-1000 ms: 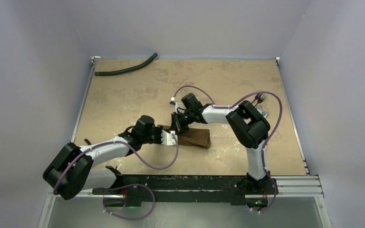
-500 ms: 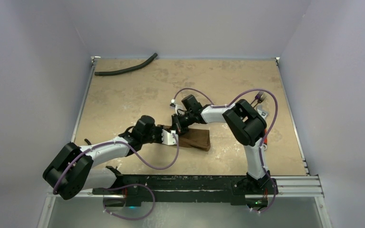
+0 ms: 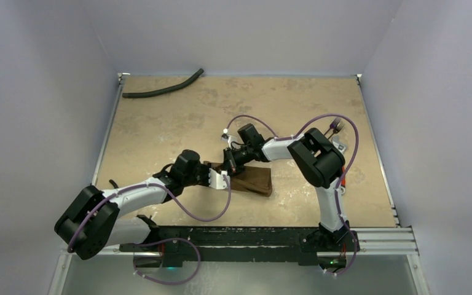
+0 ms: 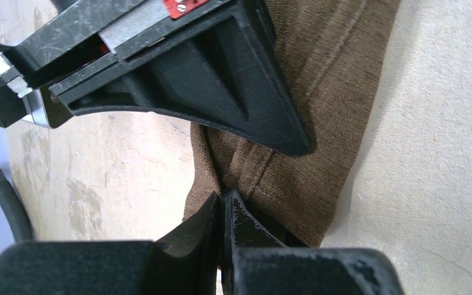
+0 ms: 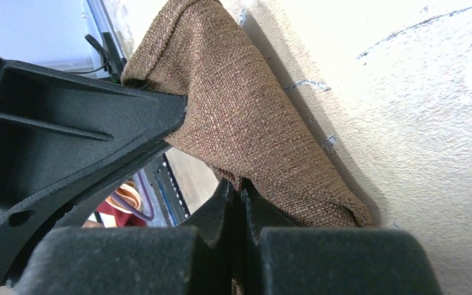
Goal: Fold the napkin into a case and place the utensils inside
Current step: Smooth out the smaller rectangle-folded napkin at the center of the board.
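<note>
The brown napkin (image 3: 253, 180) lies folded in a strip at mid-table, with its left end lifted off the surface. My left gripper (image 3: 222, 179) comes in from the left and is shut on that end; the wrist view shows its tips (image 4: 223, 200) pinching a fold of the napkin (image 4: 326, 117). My right gripper (image 3: 229, 161) reaches in from behind and is shut on the same end, its tips (image 5: 240, 186) clamped on the napkin (image 5: 246, 104). A slim dark piece (image 3: 332, 129) at the table's right side may be one of the utensils; another like it, a whitish piece and an orange-red handle show beside the right arm.
A long black hose (image 3: 163, 90) lies at the far left corner. The right arm's elbow (image 3: 317, 158) stands over the table's right side. Metal rails (image 3: 381, 236) run along the near edge. The two grippers are nearly touching.
The right arm's elbow has drawn slightly left and its wrist has edged right. Both grippers stay shut on the napkin's left end, which has barely moved.
</note>
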Robot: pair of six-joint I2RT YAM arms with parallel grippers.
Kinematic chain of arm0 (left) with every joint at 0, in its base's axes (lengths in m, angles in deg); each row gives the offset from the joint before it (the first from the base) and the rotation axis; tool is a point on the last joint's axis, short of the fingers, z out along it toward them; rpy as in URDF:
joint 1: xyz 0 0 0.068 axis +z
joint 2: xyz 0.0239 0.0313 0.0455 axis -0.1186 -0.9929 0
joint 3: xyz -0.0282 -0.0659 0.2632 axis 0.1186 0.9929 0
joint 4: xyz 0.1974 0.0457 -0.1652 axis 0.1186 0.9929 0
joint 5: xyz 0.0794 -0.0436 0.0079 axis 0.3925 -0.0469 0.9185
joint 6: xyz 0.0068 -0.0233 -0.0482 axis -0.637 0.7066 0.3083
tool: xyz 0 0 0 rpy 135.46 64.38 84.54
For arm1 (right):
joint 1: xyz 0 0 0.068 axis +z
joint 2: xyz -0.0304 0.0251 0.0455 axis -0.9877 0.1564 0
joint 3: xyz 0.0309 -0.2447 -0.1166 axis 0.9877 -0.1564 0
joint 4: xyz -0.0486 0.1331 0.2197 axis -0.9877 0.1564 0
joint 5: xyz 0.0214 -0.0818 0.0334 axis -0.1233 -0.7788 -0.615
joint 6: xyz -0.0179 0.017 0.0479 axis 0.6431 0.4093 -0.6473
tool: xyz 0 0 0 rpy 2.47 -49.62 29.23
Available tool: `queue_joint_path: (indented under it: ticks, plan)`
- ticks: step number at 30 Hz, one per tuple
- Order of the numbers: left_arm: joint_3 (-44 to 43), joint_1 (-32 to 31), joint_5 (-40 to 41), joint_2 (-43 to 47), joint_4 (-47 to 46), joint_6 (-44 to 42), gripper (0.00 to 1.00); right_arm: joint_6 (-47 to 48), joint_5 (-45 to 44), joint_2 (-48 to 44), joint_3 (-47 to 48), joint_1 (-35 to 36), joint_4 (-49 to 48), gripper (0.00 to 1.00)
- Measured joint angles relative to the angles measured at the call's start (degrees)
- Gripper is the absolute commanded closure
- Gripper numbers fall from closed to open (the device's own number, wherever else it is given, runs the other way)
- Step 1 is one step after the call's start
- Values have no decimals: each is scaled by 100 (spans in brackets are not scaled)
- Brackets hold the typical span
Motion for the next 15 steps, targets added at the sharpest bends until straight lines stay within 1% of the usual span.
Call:
queue_joint_path:
  ticks: [9,15]
  plan:
    - [258,-306,24,76,-105,-767,100,0,17,0,13,-2,15,100]
    - [337,-376,68,76,-223,-1010,100,-2,-11,-9,66,-2,118,100]
